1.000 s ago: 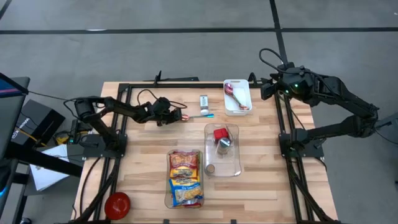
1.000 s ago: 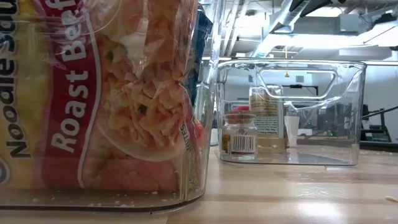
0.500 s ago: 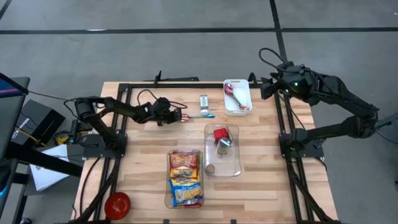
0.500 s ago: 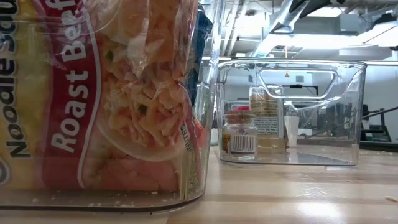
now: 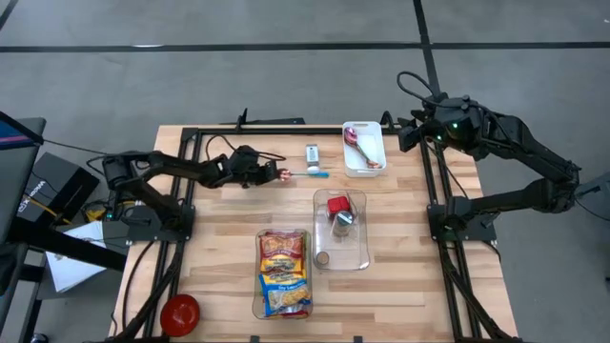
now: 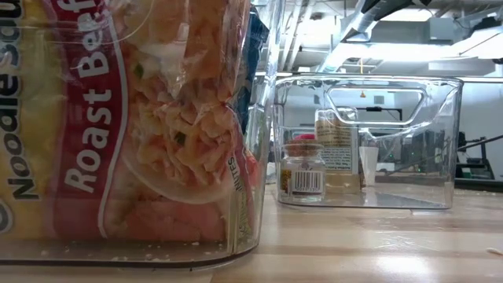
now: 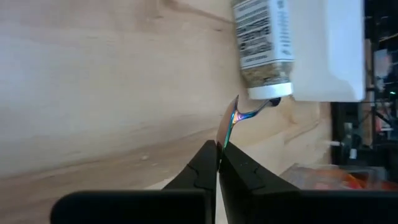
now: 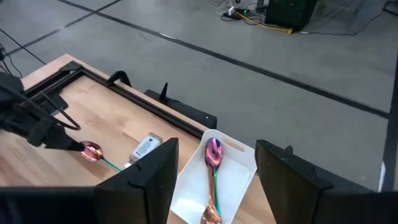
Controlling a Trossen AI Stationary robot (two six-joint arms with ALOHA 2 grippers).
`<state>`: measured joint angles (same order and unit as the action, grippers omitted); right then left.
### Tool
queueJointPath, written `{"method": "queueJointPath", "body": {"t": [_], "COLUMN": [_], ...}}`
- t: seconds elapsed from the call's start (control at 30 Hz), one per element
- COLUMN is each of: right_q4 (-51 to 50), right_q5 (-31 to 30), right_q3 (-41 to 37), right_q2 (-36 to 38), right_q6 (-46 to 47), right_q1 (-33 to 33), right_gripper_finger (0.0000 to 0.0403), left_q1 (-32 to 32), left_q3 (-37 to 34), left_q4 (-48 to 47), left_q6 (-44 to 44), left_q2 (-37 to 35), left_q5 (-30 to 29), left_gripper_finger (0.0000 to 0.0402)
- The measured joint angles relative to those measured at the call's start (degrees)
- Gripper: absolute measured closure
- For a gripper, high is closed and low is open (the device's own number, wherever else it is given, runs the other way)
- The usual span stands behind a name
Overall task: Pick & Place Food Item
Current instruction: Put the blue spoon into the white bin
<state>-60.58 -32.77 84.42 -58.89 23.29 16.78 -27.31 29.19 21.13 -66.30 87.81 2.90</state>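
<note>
An iridescent spoon (image 5: 300,174), pink bowl and teal handle, is at the table's far middle, beside a small spice jar (image 5: 313,154). My left gripper (image 5: 270,174) is shut on the spoon's bowl end. A noodle packet (image 5: 283,273) lies in a clear bin (image 5: 257,305) near the front edge and fills the low view's left (image 6: 118,126). My right gripper (image 8: 217,186) hangs open, high above the table's far right corner (image 5: 412,136), with nothing between its fingers. My left gripper pinches the spoon's bowl end (image 7: 225,132) between its two shut fingertips (image 7: 239,163). The fingers come from the table's left, slanting down, along the spoon's length. The handle (image 8: 115,163) reaches away toward the spice jar; whether its far end rests on the table, I cannot tell.
A white tray (image 5: 374,162) at the far side holds two more spoons (image 8: 212,168). A second clear bin (image 5: 355,257) at the middle holds a red-topped item and a small jar (image 6: 302,173). A red bowl (image 5: 179,312) sits at the front left corner.
My left gripper has risen a little and carried the spoon's bowl end up with it. The handle still points toward the table's right, beside the spice jar.
</note>
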Motion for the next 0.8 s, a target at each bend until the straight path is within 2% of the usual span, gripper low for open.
{"method": "queueJointPath", "body": {"t": [0.17, 0.33, 0.47, 0.67, 0.8], "right_q4": [0.5, 3.0, 5.9, 5.0, 4.6], "right_q5": [0.6, 5.3, 14.0, 31.5, 41.5], "right_q3": [0.0, 0.0, 0.0, 0.0, 0.0], "right_q2": [-0.2, -0.7, -2.4, -6.7, -10.5], "right_q6": [-3.0, -6.3, -11.1, -20.0, -23.8], "right_q1": [1.1, 3.1, 4.6, 7.6, 9.1], "right_gripper_finger": [0.0196, 0.0196, 0.0196, 0.0196, 0.0196], "left_q1": [0.0, 0.0, 0.4, 3.7, 6.1], "left_q3": [0.0, 0.0, 0.0, 0.0, 0.0], "left_q4": [0.1, 0.2, 0.3, 0.6, 1.9], "left_q6": [1.4, 5.1, 9.1, 21.0, 26.2], "left_q2": [-2.8, -5.5, -8.3, -13.9, -18.0], "left_q5": [0.1, 1.6, 2.4, 3.0, -0.2], "left_gripper_finger": [0.0401, 0.0402, 0.0401, 0.0401, 0.0401]}}
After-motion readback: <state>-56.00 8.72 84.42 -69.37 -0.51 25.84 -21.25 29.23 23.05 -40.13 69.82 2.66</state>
